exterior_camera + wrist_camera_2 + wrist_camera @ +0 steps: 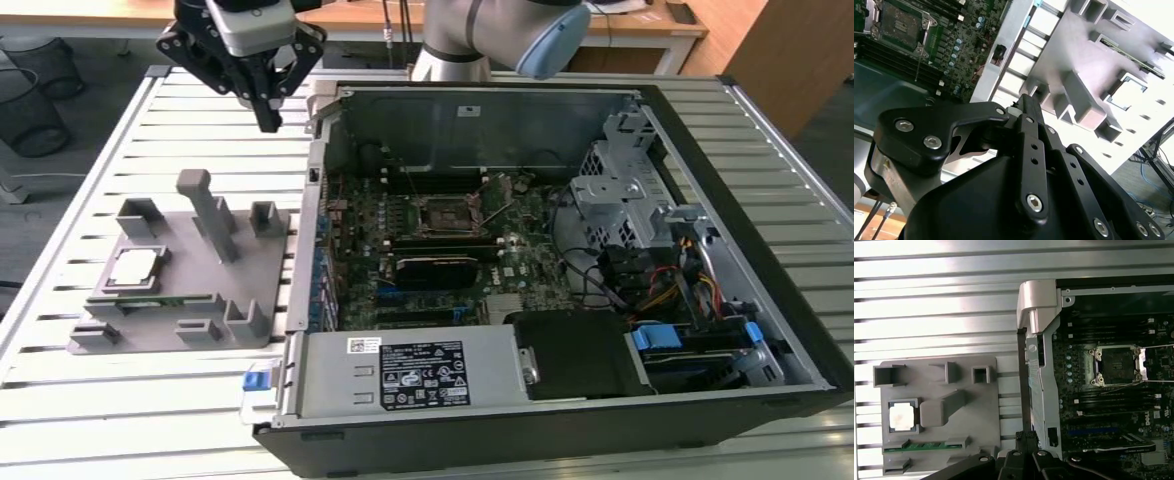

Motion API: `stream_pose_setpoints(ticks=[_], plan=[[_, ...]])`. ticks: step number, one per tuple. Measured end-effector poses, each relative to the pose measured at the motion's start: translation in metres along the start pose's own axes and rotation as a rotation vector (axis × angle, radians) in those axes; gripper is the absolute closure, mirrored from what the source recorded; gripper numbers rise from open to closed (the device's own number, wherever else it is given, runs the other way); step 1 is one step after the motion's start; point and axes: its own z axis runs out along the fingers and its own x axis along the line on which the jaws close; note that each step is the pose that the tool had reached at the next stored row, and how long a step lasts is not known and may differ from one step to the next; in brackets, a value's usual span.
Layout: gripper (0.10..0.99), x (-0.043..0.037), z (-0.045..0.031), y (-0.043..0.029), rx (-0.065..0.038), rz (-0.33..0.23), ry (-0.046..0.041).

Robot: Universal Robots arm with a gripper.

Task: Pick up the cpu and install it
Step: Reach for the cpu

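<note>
Cpu (136,268) lies in the grey fixture (180,288); gripper (268,122) hovers apart, clenched on nothing.

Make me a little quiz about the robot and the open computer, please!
1. True or false: the cpu is already sitting in the socket on the motherboard.
2. Pick one: what does the gripper hold? A, the cpu. B, a green memory stick. C, nothing.
3. Fill the gap: the cpu rests in the grey ____ on the table, at the exterior view's left of the computer case.

Key: 1 false; 2 C, its fingers are shut on nothing, up above the table; 3 fixture.
</note>
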Motion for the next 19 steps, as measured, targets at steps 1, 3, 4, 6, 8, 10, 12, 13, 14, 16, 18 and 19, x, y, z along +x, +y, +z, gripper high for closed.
stream_pose_setpoints(ticks=[1,3,4,6,8,10,12,13,14,16,18,19], plan=[[0.980,0.0013,0.0000,-0.0001,0.000,0.000,0.0001],[0.980,0.0036,0.0002,-0.0003,0.000,0.000,0.0004],[0.980,0.0047,0.0003,-0.0004,0.000,0.000,0.0006],[0.980,0.0067,0.0004,-0.0005,0.000,0.000,0.0010],[0.980,0.0085,0.0005,-0.0007,0.000,0.000,0.0014],[0.980,0.0105,0.0006,-0.0008,0.000,0.000,0.0019],[0.980,0.0122,0.0007,-0.0010,0.000,0.000,0.0024],[0.980,0.0132,0.0007,-0.0010,0.000,0.000,0.0026],[0.980,0.0142,0.0008,-0.0011,0.000,0.000,0.0028],[0.980,0.0161,0.0009,-0.0012,0.000,0.000,0.0032],[0.980,0.0182,0.0010,-0.0014,0.000,0.000,0.0036],[0.980,0.0192,0.0011,-0.0015,0.000,0.000,0.0038]])
